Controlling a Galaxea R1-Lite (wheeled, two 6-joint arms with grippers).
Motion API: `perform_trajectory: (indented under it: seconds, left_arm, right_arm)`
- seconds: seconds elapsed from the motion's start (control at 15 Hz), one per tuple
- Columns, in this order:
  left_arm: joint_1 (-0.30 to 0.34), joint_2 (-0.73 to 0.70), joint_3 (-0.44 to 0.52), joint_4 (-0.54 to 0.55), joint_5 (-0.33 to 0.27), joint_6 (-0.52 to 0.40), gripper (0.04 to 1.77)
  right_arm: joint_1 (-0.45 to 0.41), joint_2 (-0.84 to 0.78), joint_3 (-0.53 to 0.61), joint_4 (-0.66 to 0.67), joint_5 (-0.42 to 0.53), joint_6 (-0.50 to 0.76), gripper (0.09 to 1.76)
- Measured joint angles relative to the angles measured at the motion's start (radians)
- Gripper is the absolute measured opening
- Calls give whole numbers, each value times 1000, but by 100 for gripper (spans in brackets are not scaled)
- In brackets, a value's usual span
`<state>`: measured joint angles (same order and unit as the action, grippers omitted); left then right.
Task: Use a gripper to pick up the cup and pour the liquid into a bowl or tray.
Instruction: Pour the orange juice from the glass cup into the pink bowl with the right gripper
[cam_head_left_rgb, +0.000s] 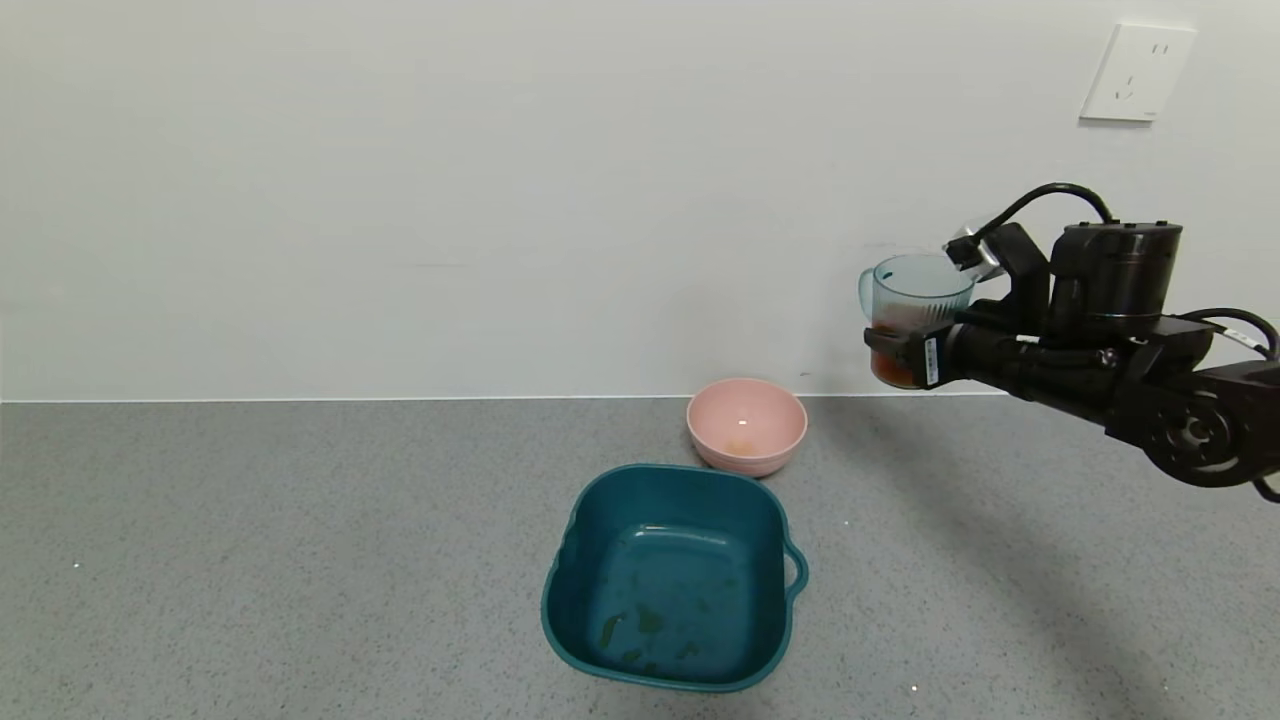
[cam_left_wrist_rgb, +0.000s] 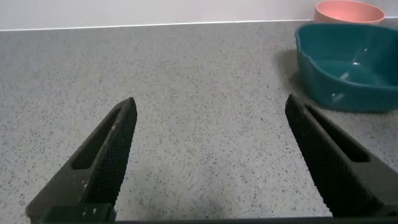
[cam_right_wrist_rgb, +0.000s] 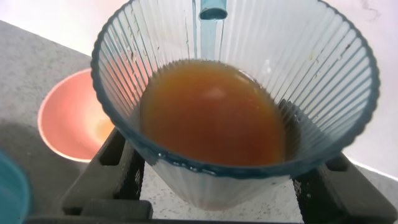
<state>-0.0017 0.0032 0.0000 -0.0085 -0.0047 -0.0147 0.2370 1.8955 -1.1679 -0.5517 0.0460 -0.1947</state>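
The left gripper (cam_left_wrist_rgb: 208, 155) is spread wide over speckled grey counter (cam_head_left_rgb: 250, 560). The glossy square teal tray (cam_head_left_rgb: 590, 540) sits near, the round pink bowl (cam_head_left_rgb: 746, 424) just behind. Far right, the ribbed translucent cup (cam_head_left_rgb: 912, 310), holding opaque orange-brown liquid (cam_right_wrist_rgb: 211, 115), is pinched aloft by the right gripper (cam_head_left_rgb: 900, 352).

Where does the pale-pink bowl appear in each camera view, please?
Head view: pink bowl sits centre, behind the teal tray.
Left wrist view: its rim peeks in at a corner, beyond the tray.
Right wrist view: it lies left of the held cup.
Shared landmark: the bowl on the grey counter.
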Motion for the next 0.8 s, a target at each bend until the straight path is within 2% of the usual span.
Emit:
perform_trajectory:
  seconds: [0.4, 0.8]
  left_arm:
    - [0, 0, 0, 0, 0, 0, 172]
    - [0, 0, 0, 0, 0, 0, 172]
  right_arm:
    - [11, 83, -56, 2, -43, -64, 134]
    - [41, 150, -134, 68, -79, -81, 134]
